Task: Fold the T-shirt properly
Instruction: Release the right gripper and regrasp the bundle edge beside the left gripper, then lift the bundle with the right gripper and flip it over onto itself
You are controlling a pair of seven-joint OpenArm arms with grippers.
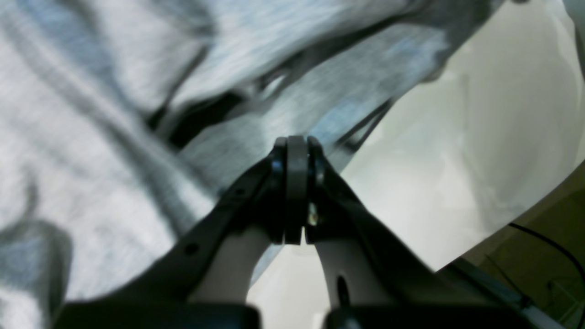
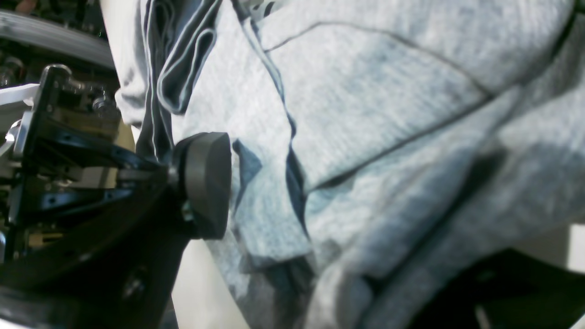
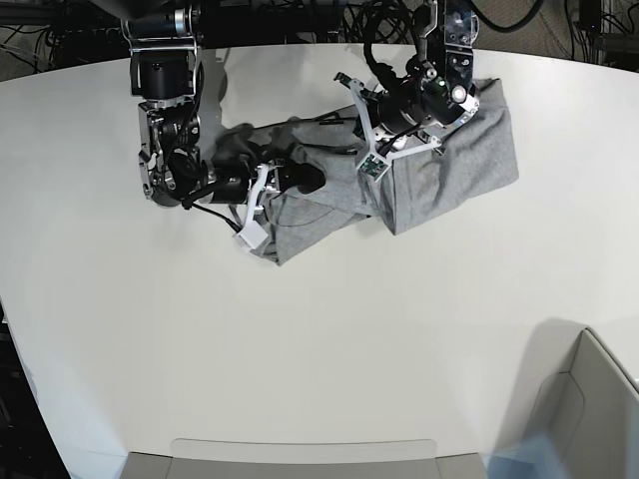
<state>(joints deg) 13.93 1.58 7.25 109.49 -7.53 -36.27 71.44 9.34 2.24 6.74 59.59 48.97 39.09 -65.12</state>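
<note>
Left end effector [image 1: 297, 151], in the left wrist view, has its dark pads pressed together with no cloth visibly pinched, its tip just over the edge of the light heather-grey soft knit T-shirt [image 1: 105, 137] on the white desk [image 1: 480, 137]. Right wrist view: the right end effector [image 2: 320, 192] stands spread wide, one round pad against rumpled folds. Base view shows the T-shirt bunched between both arms, so folding looks barely begun and flattening remains.

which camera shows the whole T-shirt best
The base view: it shows the whole crumpled T-shirt on the white table. Both wrist views show its grey folds only close-up, blurred in places.
</note>
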